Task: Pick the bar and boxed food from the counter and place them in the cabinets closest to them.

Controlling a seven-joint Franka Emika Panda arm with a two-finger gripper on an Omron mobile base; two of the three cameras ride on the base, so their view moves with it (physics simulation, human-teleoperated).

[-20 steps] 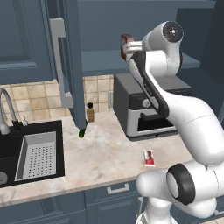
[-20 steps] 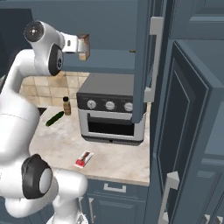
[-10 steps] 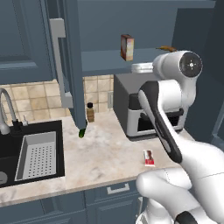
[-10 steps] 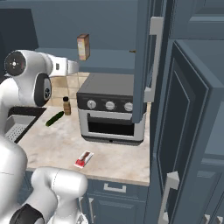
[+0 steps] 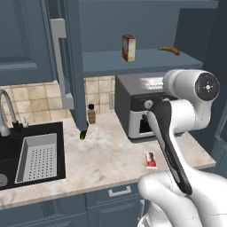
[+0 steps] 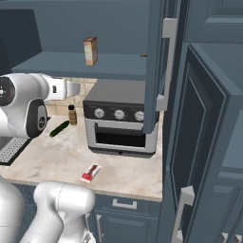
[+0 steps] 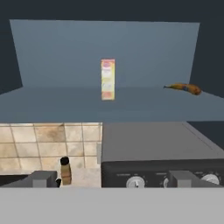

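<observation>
1. Boxed food: upright on the open cabinet shelf, above the toaster oven; nothing touching it.
2. Bar: flat on the desk, just in front of the oven, near the front edge.
3. Fingers: spread wide, empty, level with the oven top, well apart from the box.
4. Orange elongated item: on the same shelf, right of the box.
5. Small brown bottle: on the desk by the tiled wall, left of the oven.
6. Green item: lying on the desk beside the bottle.
7. Open cabinet door: hanging left of the shelf.
8. Sink: at the desk's left end.
</observation>
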